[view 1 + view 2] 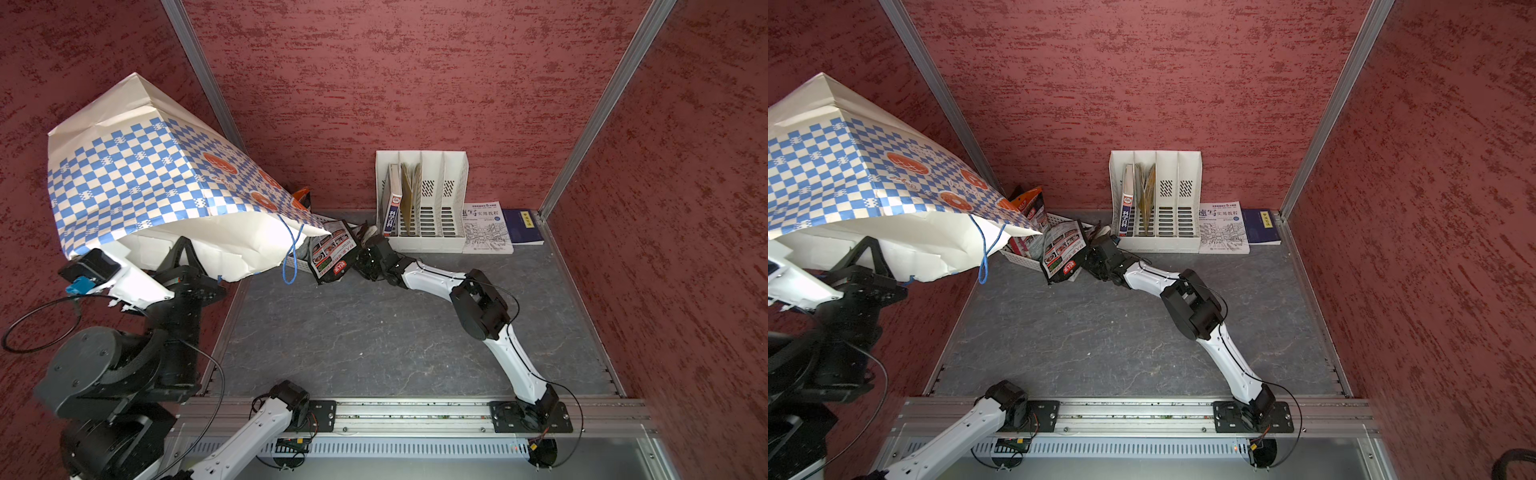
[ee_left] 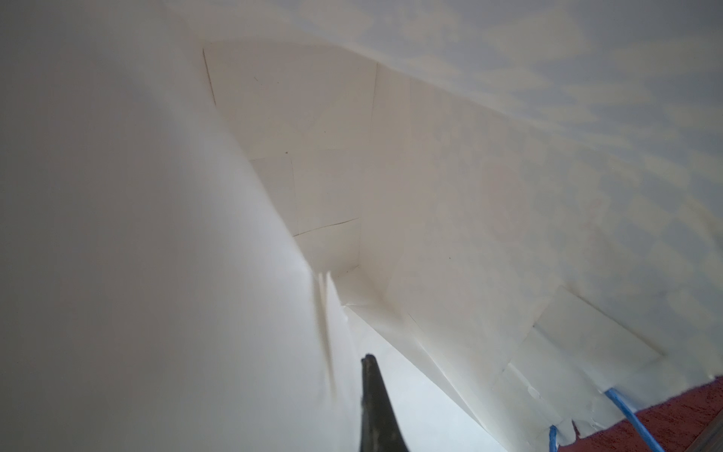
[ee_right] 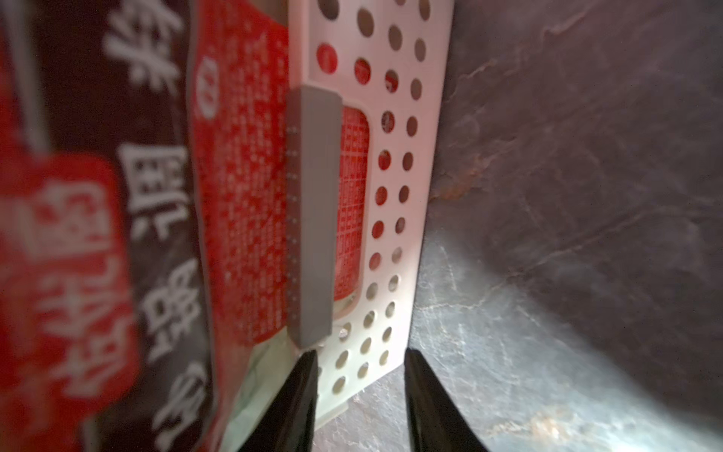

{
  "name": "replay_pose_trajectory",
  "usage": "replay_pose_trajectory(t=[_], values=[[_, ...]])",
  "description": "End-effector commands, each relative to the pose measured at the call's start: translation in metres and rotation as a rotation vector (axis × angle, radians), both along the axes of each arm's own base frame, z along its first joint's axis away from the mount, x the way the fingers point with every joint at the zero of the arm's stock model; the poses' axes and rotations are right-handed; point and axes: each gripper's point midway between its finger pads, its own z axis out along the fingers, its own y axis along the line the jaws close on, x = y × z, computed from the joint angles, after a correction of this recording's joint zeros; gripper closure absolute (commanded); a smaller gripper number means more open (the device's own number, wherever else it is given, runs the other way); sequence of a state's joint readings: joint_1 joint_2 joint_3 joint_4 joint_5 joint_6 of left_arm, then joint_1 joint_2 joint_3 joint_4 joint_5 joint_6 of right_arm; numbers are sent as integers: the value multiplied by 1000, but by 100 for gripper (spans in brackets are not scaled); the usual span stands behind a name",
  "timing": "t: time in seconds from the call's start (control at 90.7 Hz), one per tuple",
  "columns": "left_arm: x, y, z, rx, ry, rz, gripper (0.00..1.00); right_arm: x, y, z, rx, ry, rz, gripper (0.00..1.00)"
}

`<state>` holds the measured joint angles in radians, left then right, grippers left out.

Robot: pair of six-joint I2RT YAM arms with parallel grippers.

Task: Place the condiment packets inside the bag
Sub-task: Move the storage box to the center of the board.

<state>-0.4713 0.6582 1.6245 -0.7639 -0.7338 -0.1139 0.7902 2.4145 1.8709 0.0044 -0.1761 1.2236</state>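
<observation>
— Standing tilted at the end of the basket (image 1: 1017, 252) is a black packet (image 1: 1064, 249) with a red logo and food photos, right beside the right arm's tip. Whether it sits inside the rim or just outside cannot be told.
— And the other packets?
— An orange packet (image 1: 1029, 203) stands in the basket behind the bag's lip. The right wrist view shows a red-printed packet (image 3: 242, 195) behind the perforated wall.
— Where is the bag (image 1: 137, 174)?
— Off the counter (image 1: 374, 332), raised on the left arm and tipped over. Its checkered side is up and its white mouth faces down toward the basket. A blue handle (image 1: 291, 249) dangles from the lip above the basket.
— What about the left fingers (image 2: 375, 403)?
— Clenched on the bag's paper from inside. The left wrist view shows white lining and one dark finger against a fold.
— The right fingers (image 3: 426, 391)?
— Apart, one on each side of the basket's end wall, with counter showing in the gap. Nothing is clamped between them.
— And around that?
— A white organizer (image 1: 419, 199) with books upright in it stands at the back wall, just right of the basket. A white book (image 1: 486, 228) and a blue book (image 1: 523, 226) lie flat beside it.
</observation>
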Motion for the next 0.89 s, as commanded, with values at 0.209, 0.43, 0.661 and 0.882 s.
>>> replay_pose_trajectory(t=[0.209, 0.43, 0.661, 0.882], values=[[0, 1, -3, 29, 5, 16, 100, -2, -6, 57, 70, -121, -89, 73], [2, 1, -8, 30, 10, 16, 100, 1, 7, 56, 96, -107, -71, 76], [2, 1, -8, 34, 13, 18, 100, -4, 34, 38, 111, -44, -16, 69], [1, 1, -10, 33, 17, 14, 100, -15, 35, 15, 7, 30, -25, 69]])
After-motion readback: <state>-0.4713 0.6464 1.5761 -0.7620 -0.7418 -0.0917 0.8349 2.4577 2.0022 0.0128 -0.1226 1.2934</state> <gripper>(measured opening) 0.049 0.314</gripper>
